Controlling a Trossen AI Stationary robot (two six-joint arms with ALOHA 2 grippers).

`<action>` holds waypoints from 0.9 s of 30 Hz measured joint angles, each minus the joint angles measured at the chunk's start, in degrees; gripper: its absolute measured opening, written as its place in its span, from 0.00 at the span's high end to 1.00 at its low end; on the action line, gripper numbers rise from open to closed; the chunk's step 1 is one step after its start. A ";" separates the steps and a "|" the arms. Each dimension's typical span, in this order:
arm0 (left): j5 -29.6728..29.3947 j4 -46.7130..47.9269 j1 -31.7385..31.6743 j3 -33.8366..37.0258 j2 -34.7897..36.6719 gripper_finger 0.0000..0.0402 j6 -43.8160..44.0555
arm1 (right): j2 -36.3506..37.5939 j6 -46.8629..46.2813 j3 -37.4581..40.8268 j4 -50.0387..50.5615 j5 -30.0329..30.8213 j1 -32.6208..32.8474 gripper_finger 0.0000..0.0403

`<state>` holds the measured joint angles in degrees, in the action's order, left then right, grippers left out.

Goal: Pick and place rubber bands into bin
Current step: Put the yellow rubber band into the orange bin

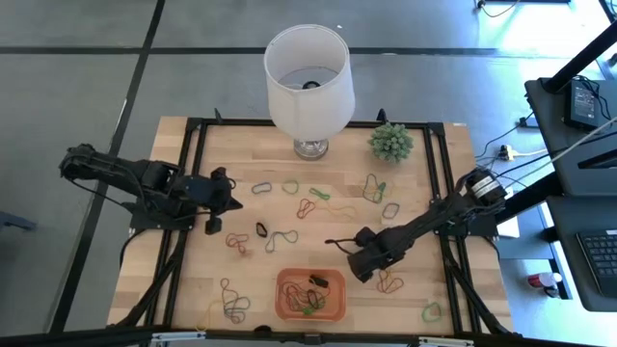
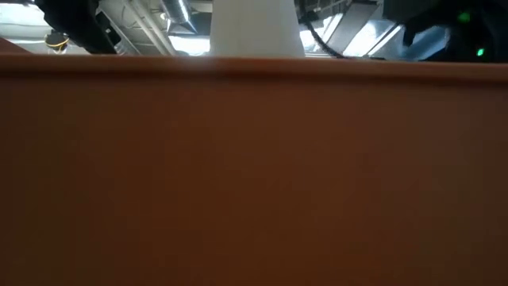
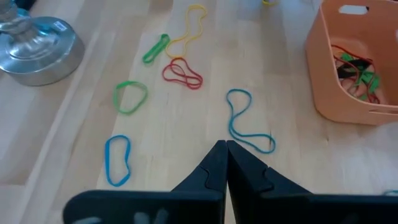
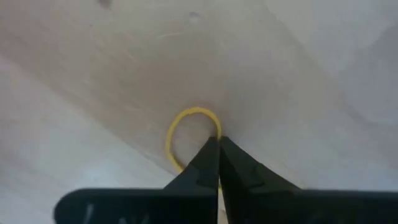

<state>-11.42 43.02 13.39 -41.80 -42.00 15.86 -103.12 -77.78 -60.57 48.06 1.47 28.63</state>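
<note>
Beside the bin (image 1: 285, 306), right claw (image 4: 218, 142) lowered, pinching yellow rubber band (image 4: 180, 127)

Bright, even light falls on the surface (image 1: 241, 145) from above with soft, faint shadows, while the low view is dim, filled by a blurred orange wall (image 2: 254, 175), and the right wrist view is soft.

Bin (image 1: 310, 294): on the table (image 1: 439, 217), at the middle of its near edge; several bands lie in it.
Rubber bands (image 1: 289, 186): scattered over the table behind and to both sides of the bin.
Lamp (image 1: 308, 82): at the far edge, centre.
Plant (image 1: 390, 142): just right of the lamp.
Left gripper (image 1: 229, 203): left of centre.
Right gripper (image 1: 363, 270): just right of the bin, tips on a band (image 4: 186, 134).
</note>
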 joint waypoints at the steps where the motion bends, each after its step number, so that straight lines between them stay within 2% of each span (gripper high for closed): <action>1: 0.75 -0.01 0.00 0.00 0.00 0.99 -0.02 | 0.73 -0.24 -1.17 2.58 1.03 0.30 0.99; 9: 2.31 0.03 0.00 0.00 0.00 0.99 -0.11 | 5.67 -2.99 -14.62 12.42 13.54 3.70 1.00; 14: 2.51 0.03 0.00 0.00 0.00 0.99 -0.11 | 5.64 -2.58 -25.37 17.45 24.46 5.66 1.00; 17: 2.51 0.02 0.00 0.00 0.00 0.99 -0.11 | 5.67 0.95 -30.72 18.10 30.74 6.57 1.00; 22: 2.44 0.01 0.00 0.00 0.00 0.99 -0.57 | 5.72 13.61 -36.73 11.71 35.77 6.84 1.00; 27: 2.41 0.01 0.00 0.00 0.00 0.99 -0.57 | 5.74 29.16 -38.40 -3.33 35.26 7.04 1.00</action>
<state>-9.01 43.03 13.39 -41.80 -42.00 15.29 -97.39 -48.62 -98.98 44.73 36.73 35.67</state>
